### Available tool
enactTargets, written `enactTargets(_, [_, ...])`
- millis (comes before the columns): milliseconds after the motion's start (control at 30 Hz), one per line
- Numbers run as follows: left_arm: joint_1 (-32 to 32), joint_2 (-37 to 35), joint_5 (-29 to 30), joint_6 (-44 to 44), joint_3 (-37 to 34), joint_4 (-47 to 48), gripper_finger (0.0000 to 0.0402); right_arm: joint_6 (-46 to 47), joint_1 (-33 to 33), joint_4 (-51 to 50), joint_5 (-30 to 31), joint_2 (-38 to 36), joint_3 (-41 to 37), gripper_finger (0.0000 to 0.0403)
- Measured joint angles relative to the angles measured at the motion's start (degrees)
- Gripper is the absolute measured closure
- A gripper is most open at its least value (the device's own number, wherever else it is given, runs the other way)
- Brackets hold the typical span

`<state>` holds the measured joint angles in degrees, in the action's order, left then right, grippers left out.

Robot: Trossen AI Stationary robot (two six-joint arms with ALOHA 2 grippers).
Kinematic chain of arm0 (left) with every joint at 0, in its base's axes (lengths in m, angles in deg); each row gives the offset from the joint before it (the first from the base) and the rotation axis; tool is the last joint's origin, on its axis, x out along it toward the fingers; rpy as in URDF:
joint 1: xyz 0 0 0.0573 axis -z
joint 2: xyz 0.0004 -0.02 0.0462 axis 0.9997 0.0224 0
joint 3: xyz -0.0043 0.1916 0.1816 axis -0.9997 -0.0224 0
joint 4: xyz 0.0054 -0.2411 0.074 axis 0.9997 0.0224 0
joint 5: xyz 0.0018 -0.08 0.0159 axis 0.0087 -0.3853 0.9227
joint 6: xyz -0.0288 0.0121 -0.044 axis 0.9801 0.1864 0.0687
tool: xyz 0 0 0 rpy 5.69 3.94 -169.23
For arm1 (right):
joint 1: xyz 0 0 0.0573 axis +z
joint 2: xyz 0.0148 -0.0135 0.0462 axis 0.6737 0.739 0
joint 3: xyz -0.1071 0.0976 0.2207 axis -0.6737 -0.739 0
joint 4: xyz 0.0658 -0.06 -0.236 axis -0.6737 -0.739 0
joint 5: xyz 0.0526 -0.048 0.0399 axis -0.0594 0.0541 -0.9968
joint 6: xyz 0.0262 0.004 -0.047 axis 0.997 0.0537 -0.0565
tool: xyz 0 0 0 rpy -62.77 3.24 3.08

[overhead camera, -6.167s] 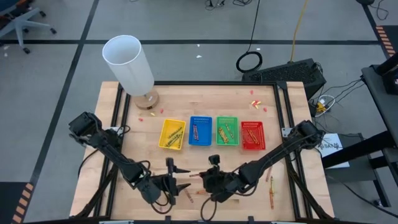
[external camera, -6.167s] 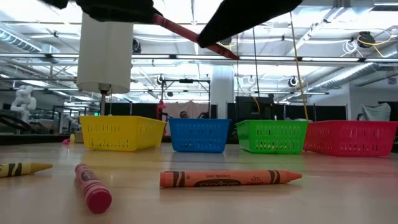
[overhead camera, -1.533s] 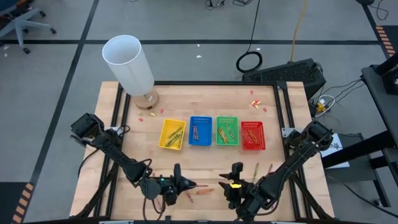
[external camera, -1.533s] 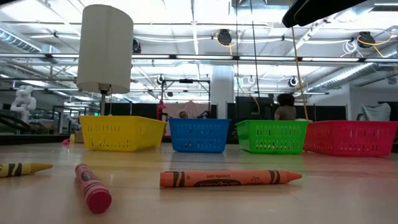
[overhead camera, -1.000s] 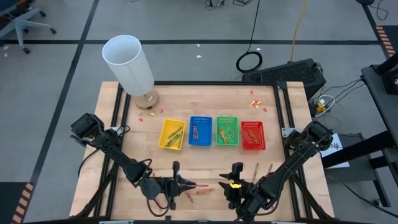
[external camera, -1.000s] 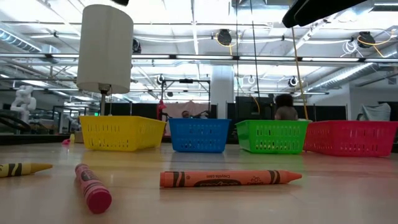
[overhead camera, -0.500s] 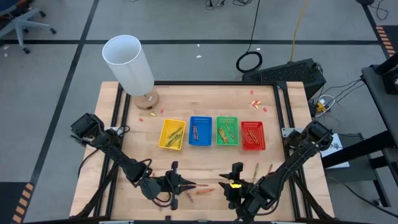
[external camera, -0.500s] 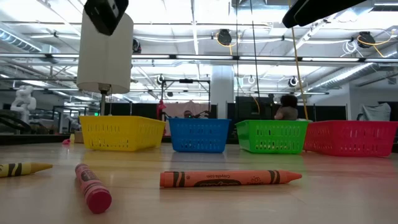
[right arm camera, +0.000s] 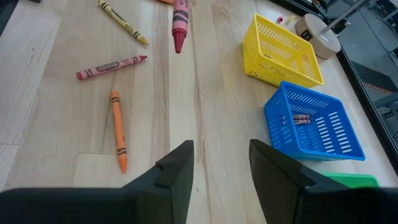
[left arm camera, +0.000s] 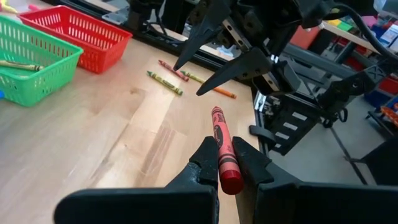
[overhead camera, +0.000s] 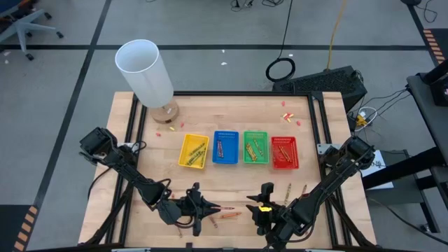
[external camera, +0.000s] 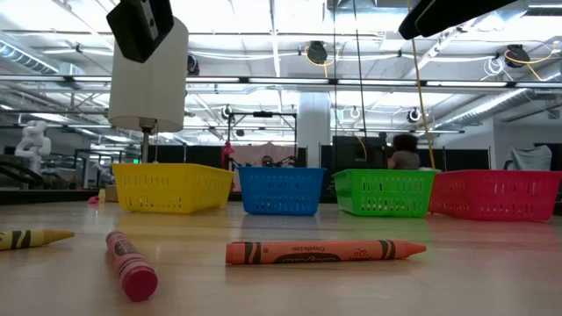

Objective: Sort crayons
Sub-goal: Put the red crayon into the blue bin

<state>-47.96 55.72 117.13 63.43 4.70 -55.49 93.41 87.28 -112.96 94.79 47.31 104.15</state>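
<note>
Overhead strip lights are glaring across a big workshop beyond the wooden table (overhead camera: pixel 231 119). Near its front edge the left gripper (left arm camera: pixel 225 163) is pinching a red crayon (left arm camera: pixel 219 138); it should be carrying it level. The right gripper (right arm camera: pixel 221 167) is hovering with jaws apart over loose crayons (right arm camera: pixel 118 129).

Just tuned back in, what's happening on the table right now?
The left gripper holds a red wax crayon between shut fingers, raised over the near edge of the wooden table. The right gripper waits open beside it, empty. Loose crayons remain; the four coloured plastic trays already hold some.
</note>
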Motion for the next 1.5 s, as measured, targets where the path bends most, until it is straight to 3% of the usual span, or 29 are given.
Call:
enactTargets(167, [-0.6, 0.0, 0.0, -1.5, 0.0, 0.0, 0.0388, 0.0, 0.0, 0.0, 0.0, 0.0, 0.0, 0.0264])
enactTargets(367, [-3.3, 0.0, 0.3, -16.1, 0.0, 0.0, 0.0388, 0.0, 0.0, 0.0, 0.0, 0.0, 0.0, 0.0264])
enactTargets(600, [-7.2, 0.0, 0.5, -17.0, 0.0, 0.0, 0.0388, 0.0, 0.0, 0.0, 0.0, 0.0, 0.0, 0.0264])
enactTargets(800, [-10.5, 0.0, 0.9, -28.4, 0.0, 0.0, 0.0388, 0.0, 0.0, 0.0, 0.0, 0.0, 0.0, 0.0264])
enactTargets(1100, [-15.2, -0.3, 8.6, -25.2, 0.0, 8.0, 0.0388, 0.0, 0.0, 0.0, 0.0, 0.0, 0.0, 0.0264])
enactTargets(1500, [-22.5, -0.9, 6.7, -9.1, 0.0, 19.7, 0.0388, -0.4, 0.0, 0.0, 0.0, 0.0, 0.0, 0.0264])
